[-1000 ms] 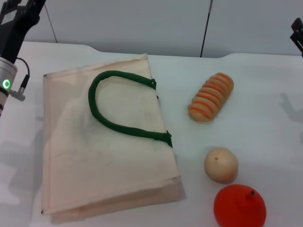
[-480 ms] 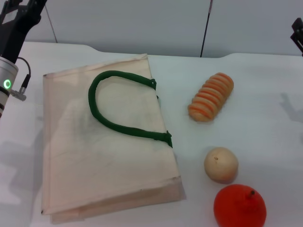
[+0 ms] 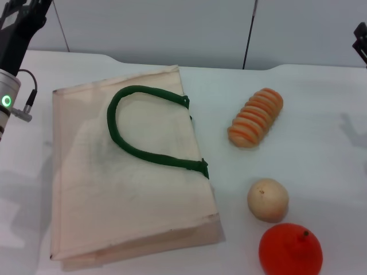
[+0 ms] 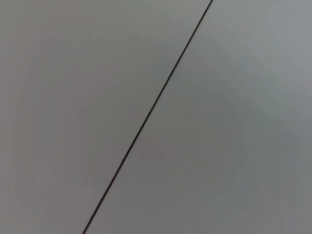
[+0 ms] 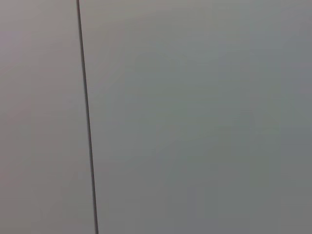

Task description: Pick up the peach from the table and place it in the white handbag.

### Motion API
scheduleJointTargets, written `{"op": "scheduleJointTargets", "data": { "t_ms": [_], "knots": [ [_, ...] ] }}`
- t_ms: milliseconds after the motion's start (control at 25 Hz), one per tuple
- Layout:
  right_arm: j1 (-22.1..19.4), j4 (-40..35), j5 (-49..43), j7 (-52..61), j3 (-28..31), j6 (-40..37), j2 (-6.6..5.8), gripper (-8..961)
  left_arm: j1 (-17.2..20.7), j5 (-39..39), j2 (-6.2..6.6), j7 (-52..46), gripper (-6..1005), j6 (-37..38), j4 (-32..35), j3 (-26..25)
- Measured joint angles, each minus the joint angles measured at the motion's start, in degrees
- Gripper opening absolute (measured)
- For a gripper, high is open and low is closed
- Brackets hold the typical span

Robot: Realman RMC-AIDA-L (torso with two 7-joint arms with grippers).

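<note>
You have the white table point(image 3: 321, 97), and on its left half the white handbag point(image 3: 126, 189) lies flat, green handle point(image 3: 135, 123) on top. To the bag's right sit a ridged orange piece point(image 3: 256, 117), then at the near edge a red-orange fruit point(image 3: 290, 250) and a smaller tan fruit point(image 3: 268, 200), close together. The tan fruit is the peach. The left gripper point(image 3: 23, 14) hangs far left and the right gripper point(image 3: 361, 43) far right; you cannot tell either one's grip.

No readable text, label, brand or number anywhere (bag, fruits, wall blank).
</note>
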Motion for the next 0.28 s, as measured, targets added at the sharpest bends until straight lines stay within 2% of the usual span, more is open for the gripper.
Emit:
{"op": "scheduleJointTargets", "data": {
  "t_ms": [280],
  "knots": [
    [0.0,0.0,0.0,0.0,0.0,0.0,0.0,894,-0.1,0.1,-0.05,-0.1,826,-0.3,-0.1,0.0]
  ]
}}
